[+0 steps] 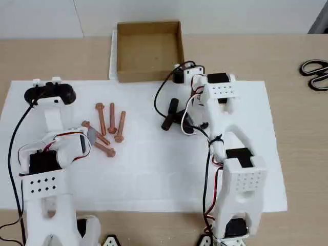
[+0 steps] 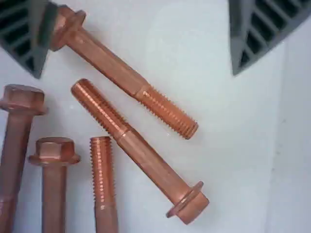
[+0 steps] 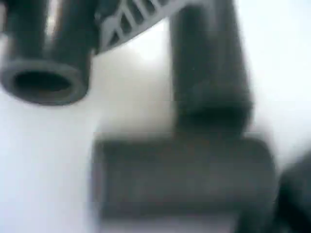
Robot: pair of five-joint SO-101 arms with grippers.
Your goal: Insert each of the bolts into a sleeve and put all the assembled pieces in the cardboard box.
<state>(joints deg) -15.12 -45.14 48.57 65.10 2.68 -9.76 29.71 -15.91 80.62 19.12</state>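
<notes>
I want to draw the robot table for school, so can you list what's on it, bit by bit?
Surface: white sheet on a wooden table.
Job's things: five copper bolts loose on the sheet; black sleeves lying nearby; nothing in the cardboard box.
Clutter: scissors at the table's edge.
Tools: left tool open above the bolts; right tool among the sleeves.
Cables: black cables along both arms.
Surroundings: pale floor or wall beyond.

Bright, even light; faint shadows.
</notes>
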